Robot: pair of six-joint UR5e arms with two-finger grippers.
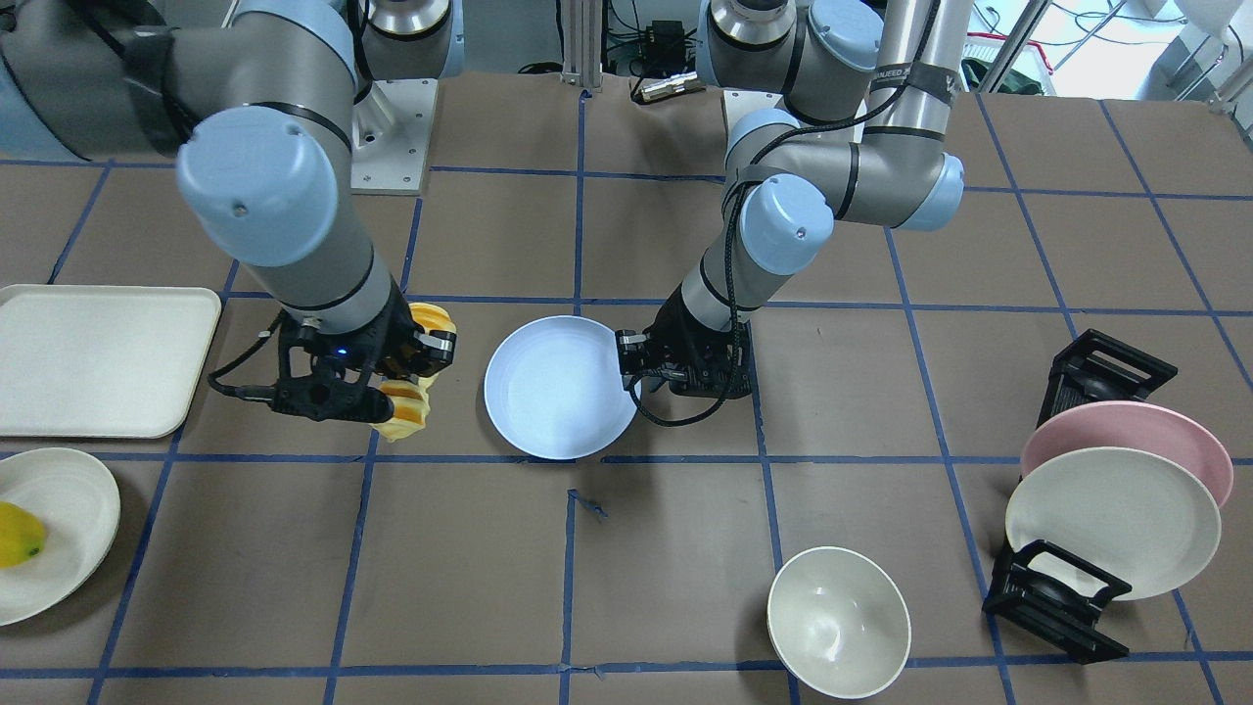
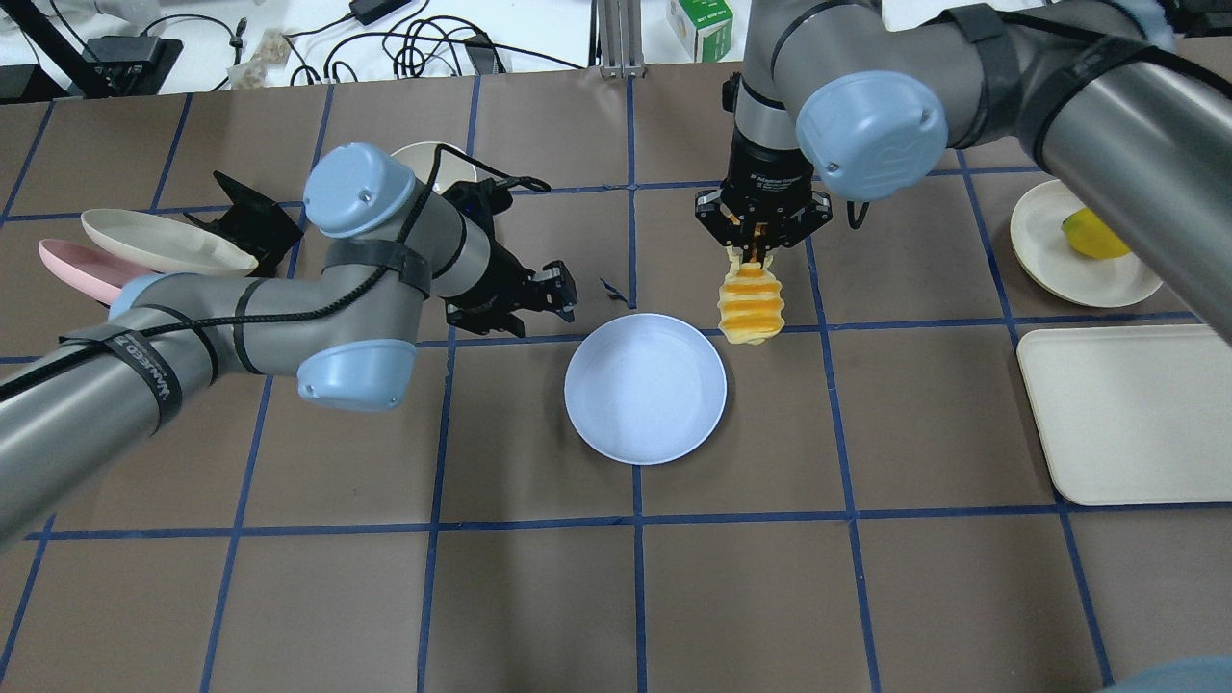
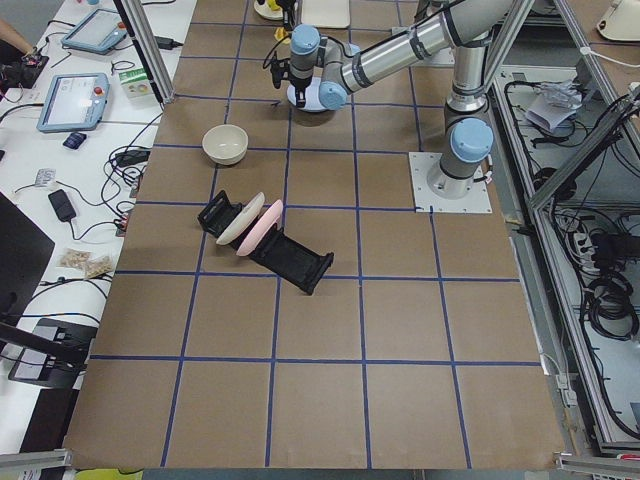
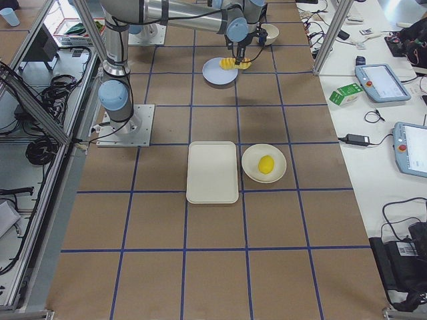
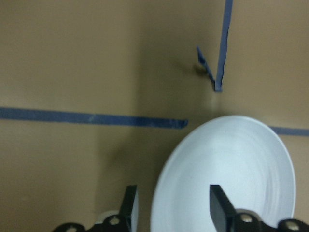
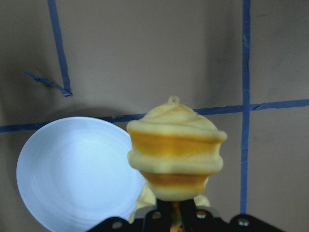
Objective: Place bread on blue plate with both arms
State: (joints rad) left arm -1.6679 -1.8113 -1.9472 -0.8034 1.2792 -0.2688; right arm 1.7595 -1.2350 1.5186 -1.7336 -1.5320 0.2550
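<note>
**Right gripper** (image 2: 758,243): closed around the middle of the bread (image 2: 751,306), pinching it.
- The loaf sticks out on both sides of the fingers and hangs clear of the table (image 2: 635,597).
- In the right wrist view the loaf fills the centre directly ahead of the fingers. The blue plate (image 2: 645,390) lies below it and to its left.
- One end of the loaf is just beside the plate's rim, not over the plate.

**Left gripper** (image 2: 563,289): spread apart and holding nothing.
- It is raised above the table near the rim of the blue plate, on the side opposite the right gripper.
- In the left wrist view the fingers (image 5: 219,212) straddle the rim. One is over the plate's inside and the other is outside it, over the table.
- Neither finger touches the plate.

**Other things**
- Outboard of the right gripper, away from the blue plate, lie a cream tray (image 1: 98,357) and a dish (image 1: 59,578) holding a yellow fruit (image 1: 18,534).
- Outboard of the left gripper stand a white bowl (image 1: 837,622) and a black rack (image 1: 1057,607). The rack holds a pink plate (image 1: 1126,431) and a cream plate (image 1: 1111,524), both on edge.
</note>
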